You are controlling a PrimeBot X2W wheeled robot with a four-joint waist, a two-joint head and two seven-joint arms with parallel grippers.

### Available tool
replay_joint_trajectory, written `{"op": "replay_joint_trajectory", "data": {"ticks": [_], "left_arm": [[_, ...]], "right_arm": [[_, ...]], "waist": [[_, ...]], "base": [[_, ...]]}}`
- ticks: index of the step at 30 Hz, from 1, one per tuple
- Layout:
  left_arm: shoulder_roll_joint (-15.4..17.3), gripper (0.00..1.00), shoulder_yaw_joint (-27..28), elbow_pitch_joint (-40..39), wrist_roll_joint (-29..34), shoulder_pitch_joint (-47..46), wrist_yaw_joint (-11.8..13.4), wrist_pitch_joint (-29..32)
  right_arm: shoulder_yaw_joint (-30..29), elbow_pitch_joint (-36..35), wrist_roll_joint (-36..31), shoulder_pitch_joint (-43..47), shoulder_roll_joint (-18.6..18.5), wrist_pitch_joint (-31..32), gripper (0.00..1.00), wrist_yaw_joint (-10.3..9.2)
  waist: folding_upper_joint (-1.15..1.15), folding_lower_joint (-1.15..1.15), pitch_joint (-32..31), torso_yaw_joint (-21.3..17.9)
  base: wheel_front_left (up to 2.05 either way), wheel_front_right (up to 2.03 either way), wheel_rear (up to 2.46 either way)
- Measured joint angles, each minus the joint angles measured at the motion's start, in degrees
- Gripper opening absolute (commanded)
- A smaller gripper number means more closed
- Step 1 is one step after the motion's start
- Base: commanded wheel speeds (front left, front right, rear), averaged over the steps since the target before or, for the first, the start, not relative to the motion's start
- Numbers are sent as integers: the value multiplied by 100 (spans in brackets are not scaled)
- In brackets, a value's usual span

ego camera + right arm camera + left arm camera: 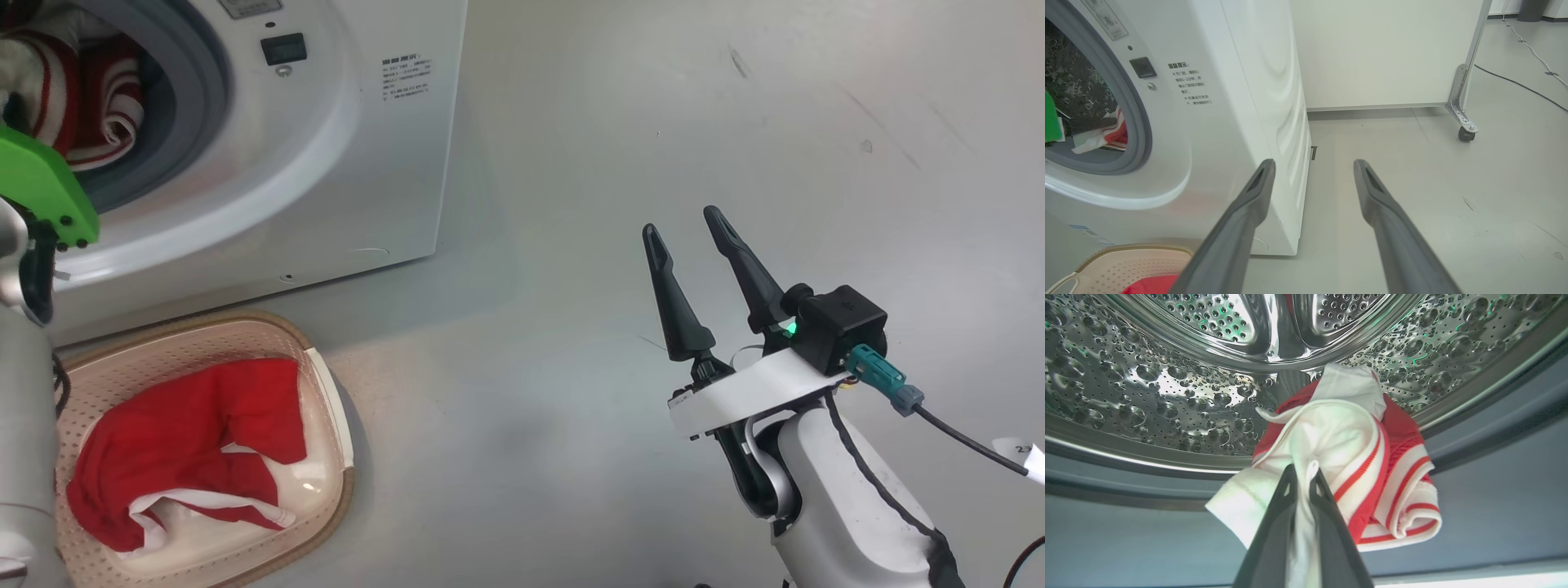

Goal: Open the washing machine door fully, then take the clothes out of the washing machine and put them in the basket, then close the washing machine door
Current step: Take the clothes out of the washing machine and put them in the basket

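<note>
My left pincer (1303, 470) was clenched on a white fold of the clothes (1355, 428), a red-and-white striped garment. The garment hung at the mouth of the washing machine (367, 163), in front of the perforated steel drum (1167, 396) and above the grey gasket (1126, 522). A second red garment (204, 433) lay in the basket (188, 347), which stood on the floor (571, 163) just before the machine's front. My right pincer (682, 224) was released, fingers spread and holding nothing, over the floor well apart from the basket.
</note>
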Motion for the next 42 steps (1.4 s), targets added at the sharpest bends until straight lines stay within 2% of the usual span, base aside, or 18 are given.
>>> {"op": "replay_joint_trajectory", "data": {"ticks": [21, 42], "left_arm": [[-444, 0, -162, 209, -77, 951, -249, -1076], [-580, 0, -400, 68, -30, 2017, -335, -1917]], "right_arm": [[-371, 257, -202, 438, -11, 0, 100, 25], [-465, 442, -245, 861, -10, 0, 100, 168]], "waist": [[0, 0, -971, 621], [0, 0, -1791, 1085]], "base": [[0, 0, 0], [0, 0, 0]]}}
